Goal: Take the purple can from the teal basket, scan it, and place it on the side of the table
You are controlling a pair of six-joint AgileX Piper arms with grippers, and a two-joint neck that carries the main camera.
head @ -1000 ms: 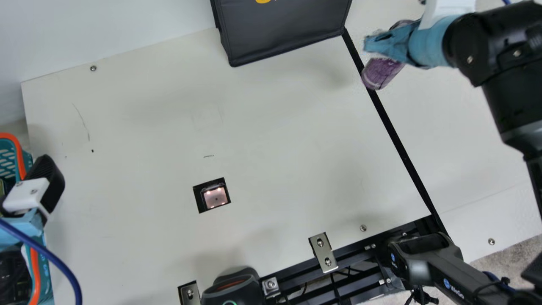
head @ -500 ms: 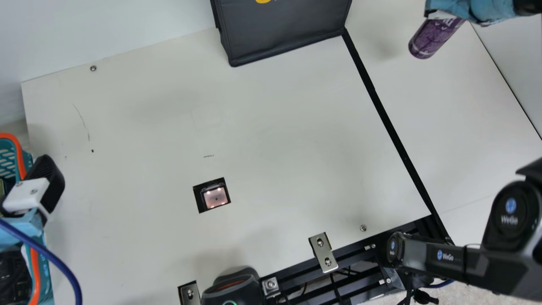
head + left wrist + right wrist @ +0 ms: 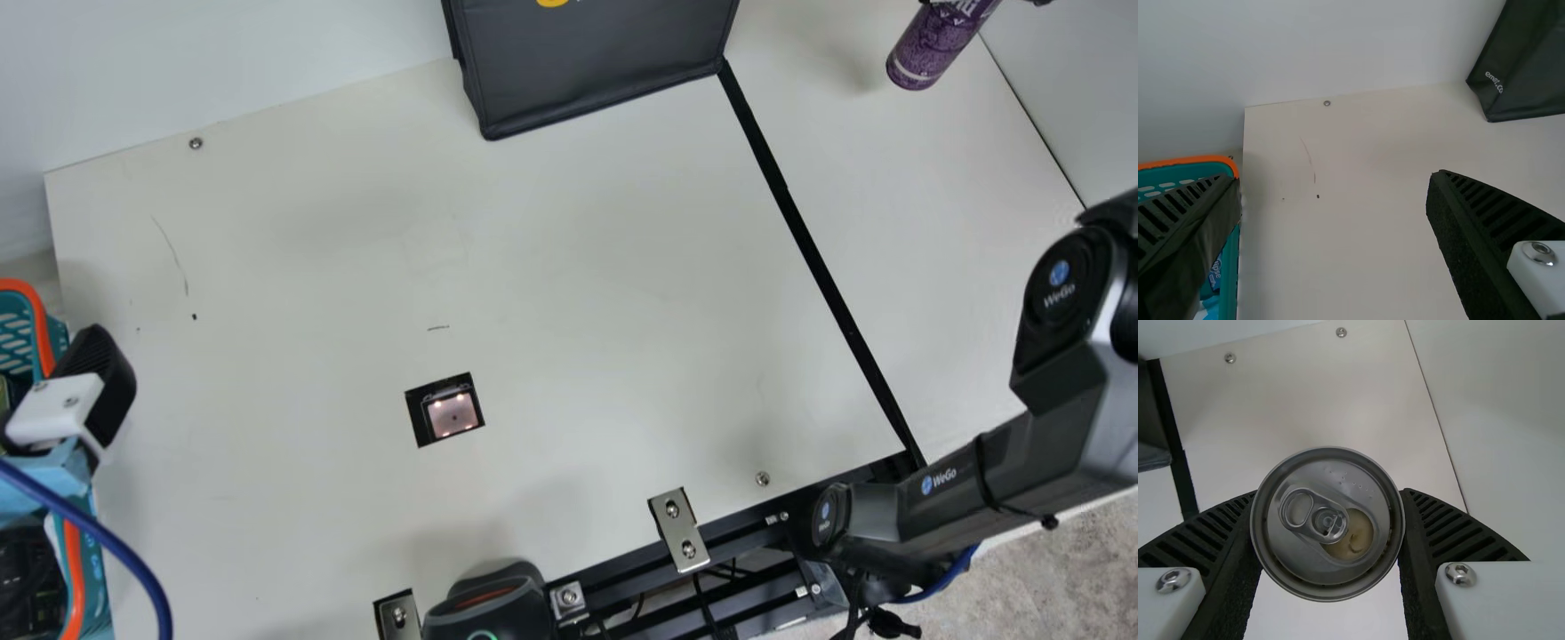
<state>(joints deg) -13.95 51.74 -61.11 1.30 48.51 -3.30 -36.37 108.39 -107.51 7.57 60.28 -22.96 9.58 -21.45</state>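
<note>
At the main view's top right edge, my right gripper [image 3: 985, 3] is cut off by the frame, with the purple can [image 3: 938, 44] hanging tilted from it over the table's right section. The right wrist view has the can [image 3: 1328, 567], its lid toward the camera, squeezed between both fingers of my right gripper [image 3: 1330, 493]. My left gripper [image 3: 98, 382] is at the main view's left edge beside the teal basket [image 3: 55, 336]. In the left wrist view my left gripper [image 3: 1333, 179] is open and empty, the teal basket [image 3: 1233, 273] partly behind one finger.
A square scanner window [image 3: 452, 414] is set into the table [image 3: 578, 267]. A dark bag [image 3: 596, 71] stands at the back edge. A black device [image 3: 489, 604] and metal brackets line the front. A black strip divides the tabletop toward the right.
My right gripper has carried the purple can rightward and toward the back, across the black strip, and is now mostly past the main view's edge. The left arm has kept still.
</note>
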